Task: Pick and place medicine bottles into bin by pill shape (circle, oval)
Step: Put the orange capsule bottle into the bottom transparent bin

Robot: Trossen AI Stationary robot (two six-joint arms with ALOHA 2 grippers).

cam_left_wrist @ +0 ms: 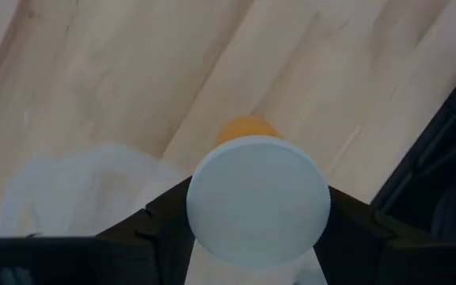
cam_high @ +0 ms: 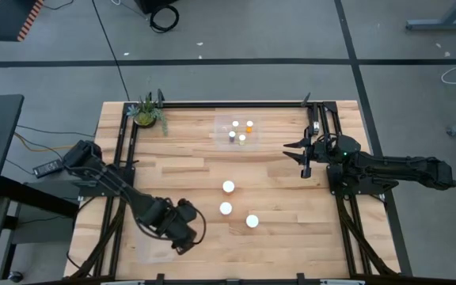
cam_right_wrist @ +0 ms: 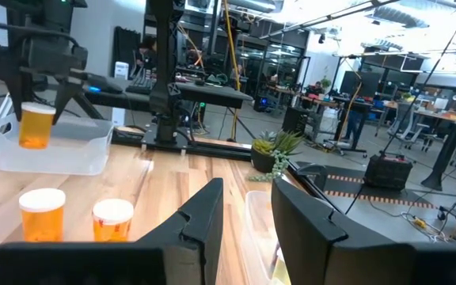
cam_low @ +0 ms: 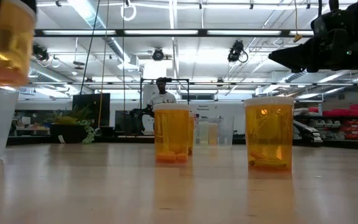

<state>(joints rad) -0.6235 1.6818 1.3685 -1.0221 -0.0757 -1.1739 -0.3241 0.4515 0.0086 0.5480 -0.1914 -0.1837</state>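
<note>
My left gripper (cam_high: 182,233) is near the table's near left corner, shut on a medicine bottle (cam_right_wrist: 36,127) with an orange body and a white cap (cam_left_wrist: 258,198). It holds the bottle beside a clear bin (cam_right_wrist: 54,154). Three more white-capped bottles (cam_high: 228,187) (cam_high: 226,208) (cam_high: 252,221) stand upright on their bases mid-table. A second clear bin (cam_high: 236,133) at the far middle holds several bottles. My right gripper (cam_high: 301,154) waits open at the right side, level, with nothing between its fingers. My left gripper pinches the bottle at its top, with one finger (cam_left_wrist: 161,214) on either side of the white cap. The fingers come from above, pointing steeply down. The bottle hangs upright below them, its orange body (cam_left_wrist: 248,128) lifted clear of the table and beside the bin.
A small green potted plant (cam_high: 147,111) stands at the far left corner. Black rails (cam_high: 125,158) (cam_high: 335,198) run along both sides of the wooden table. Bare wood lies between the standing bottles and the near bin.
</note>
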